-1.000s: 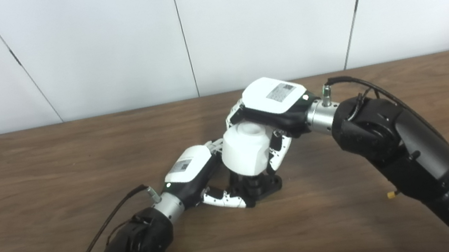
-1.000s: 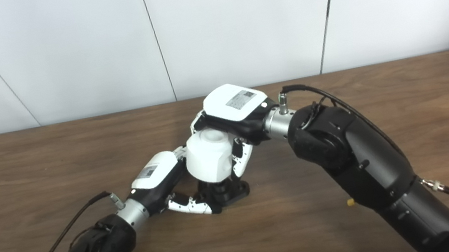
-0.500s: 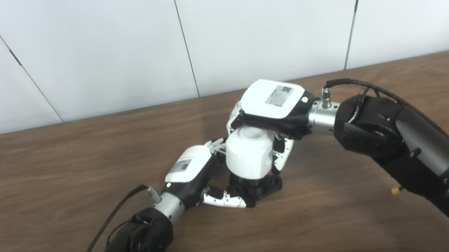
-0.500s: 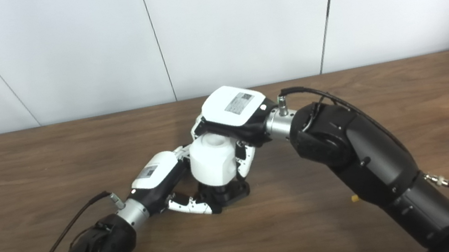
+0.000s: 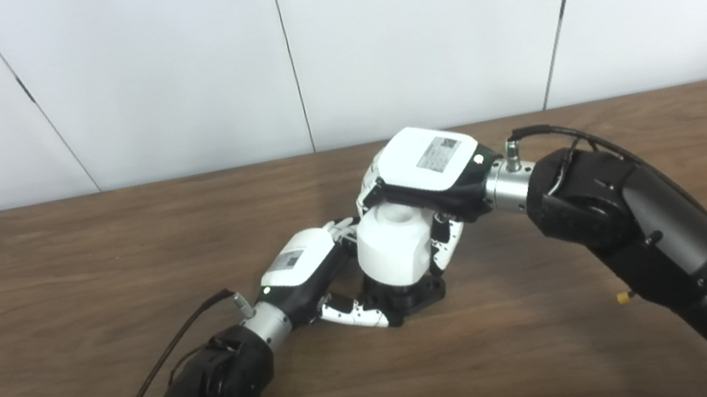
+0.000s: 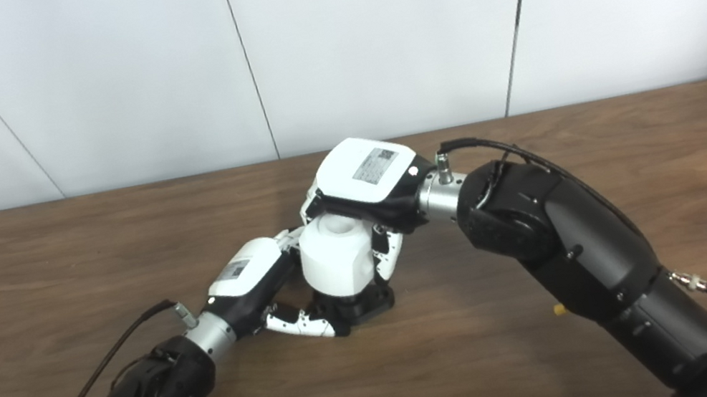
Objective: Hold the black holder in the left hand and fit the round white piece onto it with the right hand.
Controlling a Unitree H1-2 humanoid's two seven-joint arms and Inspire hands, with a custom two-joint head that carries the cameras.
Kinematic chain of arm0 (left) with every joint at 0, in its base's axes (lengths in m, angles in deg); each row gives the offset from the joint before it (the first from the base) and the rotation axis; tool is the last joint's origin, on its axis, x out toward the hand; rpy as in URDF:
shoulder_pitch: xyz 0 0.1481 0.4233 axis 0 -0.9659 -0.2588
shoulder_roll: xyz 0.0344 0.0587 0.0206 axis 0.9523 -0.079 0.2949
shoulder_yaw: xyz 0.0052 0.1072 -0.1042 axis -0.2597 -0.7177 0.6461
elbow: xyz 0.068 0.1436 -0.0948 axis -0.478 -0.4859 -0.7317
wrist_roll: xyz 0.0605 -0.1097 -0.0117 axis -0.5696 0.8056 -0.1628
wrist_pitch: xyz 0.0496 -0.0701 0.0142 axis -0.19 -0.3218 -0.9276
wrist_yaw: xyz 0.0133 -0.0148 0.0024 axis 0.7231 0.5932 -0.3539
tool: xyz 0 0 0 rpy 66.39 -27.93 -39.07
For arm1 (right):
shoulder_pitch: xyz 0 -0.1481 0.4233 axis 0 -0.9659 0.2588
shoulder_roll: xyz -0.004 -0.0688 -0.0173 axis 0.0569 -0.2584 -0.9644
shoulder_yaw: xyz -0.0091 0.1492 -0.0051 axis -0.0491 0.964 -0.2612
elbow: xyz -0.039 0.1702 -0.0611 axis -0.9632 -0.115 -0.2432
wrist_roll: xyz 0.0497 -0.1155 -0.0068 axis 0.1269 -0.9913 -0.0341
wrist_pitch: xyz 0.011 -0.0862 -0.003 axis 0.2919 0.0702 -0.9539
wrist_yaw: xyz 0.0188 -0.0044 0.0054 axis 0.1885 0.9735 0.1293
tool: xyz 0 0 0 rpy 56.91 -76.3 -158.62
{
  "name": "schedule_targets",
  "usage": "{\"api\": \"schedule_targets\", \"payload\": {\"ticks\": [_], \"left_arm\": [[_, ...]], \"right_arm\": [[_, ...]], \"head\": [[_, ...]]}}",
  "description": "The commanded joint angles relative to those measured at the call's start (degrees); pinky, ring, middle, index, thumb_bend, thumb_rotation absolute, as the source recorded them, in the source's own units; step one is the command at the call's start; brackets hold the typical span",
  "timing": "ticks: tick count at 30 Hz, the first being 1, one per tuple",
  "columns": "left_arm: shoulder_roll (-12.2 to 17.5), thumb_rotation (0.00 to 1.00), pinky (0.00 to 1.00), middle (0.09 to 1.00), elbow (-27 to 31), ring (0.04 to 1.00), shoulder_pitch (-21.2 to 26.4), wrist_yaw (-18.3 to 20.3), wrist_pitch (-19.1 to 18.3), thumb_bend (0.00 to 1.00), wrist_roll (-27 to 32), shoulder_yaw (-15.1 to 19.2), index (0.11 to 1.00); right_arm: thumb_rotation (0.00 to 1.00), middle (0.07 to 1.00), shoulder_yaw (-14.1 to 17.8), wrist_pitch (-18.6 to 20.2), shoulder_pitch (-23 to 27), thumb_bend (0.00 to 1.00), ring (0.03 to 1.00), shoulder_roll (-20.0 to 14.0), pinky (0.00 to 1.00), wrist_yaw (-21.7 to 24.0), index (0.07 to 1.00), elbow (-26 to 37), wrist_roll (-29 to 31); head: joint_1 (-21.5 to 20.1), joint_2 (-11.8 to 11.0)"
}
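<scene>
The black holder (image 5: 414,295) rests on the wooden table (image 5: 48,281) near its middle, and my left hand (image 5: 309,275) is shut on its base from the left. On top of the holder sits the round white piece (image 5: 394,246), upright and low, hiding the holder's post. My right hand (image 5: 426,175) comes over it from the right and is shut on the white piece, fingers down its far and right sides. The same holder (image 6: 358,307) and white piece (image 6: 337,257) show in the right eye view.
The brown table's back edge runs along a white panelled wall (image 5: 298,48). A black cable (image 5: 157,364) trails from my left wrist toward the near edge. My right forearm (image 5: 643,234) crosses the table's right half.
My right hand has brought the white piece down over the holder's post, so less of the black post shows. The left hand and holder have stayed put.
</scene>
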Motion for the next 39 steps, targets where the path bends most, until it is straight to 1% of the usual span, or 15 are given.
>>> {"api": "schedule_targets", "payload": {"ticks": [1,11,15,18,22,31,36,39], "left_arm": [[0.1,0.06,0.98,0.894,-0.9,0.957,-2.0,4.7,-1.4,0.52,-2.5,-2.3,0.483],[0.0,0.06,0.97,0.899,-0.3,0.956,-2.2,4.7,-1.7,0.52,-2.6,-2.4,0.483],[0.1,0.06,0.96,0.896,-0.1,0.952,-2.3,4.5,-1.7,0.52,-2.9,-2.4,0.483],[0.1,0.06,0.95,0.894,0.0,0.949,-2.4,4.4,-1.6,0.52,-3.1,-2.4,0.483],[0.0,0.06,0.96,0.895,0.2,0.950,-2.5,4.6,-1.9,0.52,-3.1,-2.3,0.483],[0.0,0.06,0.94,0.896,0.8,0.948,-2.7,4.6,-2.0,0.52,-3.1,-2.2,0.483],[0.1,0.06,0.95,0.899,1.2,0.950,-2.7,4.9,-2.1,0.52,-3.1,-2.2,0.483],[0.1,0.06,0.95,0.896,0.7,0.950,-2.7,4.6,-1.7,0.52,-2.8,-2.0,0.483]], "right_arm": [[0.14,0.684,0.3,-0.7,2.3,0.53,0.767,0.2,0.77,-0.9,0.481,1.1,0.2],[0.14,0.681,-1.4,-2.8,1.4,0.53,0.768,0.1,0.78,-1.9,0.481,0.5,-0.5],[0.14,0.682,-2.0,-3.8,1.4,0.53,0.770,0.2,0.78,-2.9,0.481,-0.2,-1.9],[0.14,0.682,-2.4,-4.1,1.5,0.53,0.769,0.2,0.78,-3.3,0.481,-0.6,-2.5],[0.14,0.690,-2.6,-4.0,1.6,0.53,0.779,0.3,0.81,-3.5,0.481,-1.3,-2.9],[0.14,0.685,-3.5,-5.1,2.3,0.53,0.773,0.0,0.80,-5.1,0.481,-2.6,-4.1],[0.14,0.689,-4.1,-5.1,2.5,0.53,0.773,-0.3,0.80,-4.4,0.481,-2.5,-4.5],[0.14,0.686,-4.3,-5.7,2.4,0.53,0.767,-0.6,0.79,-4.8,0.481,-2.9,-4.7]], "head": [[0.1,0.0],[0.4,0.3],[0.5,0.4],[0.9,0.4],[0.9,0.3],[0.9,0.2],[1.0,0.2],[1.0,0.2]]}}
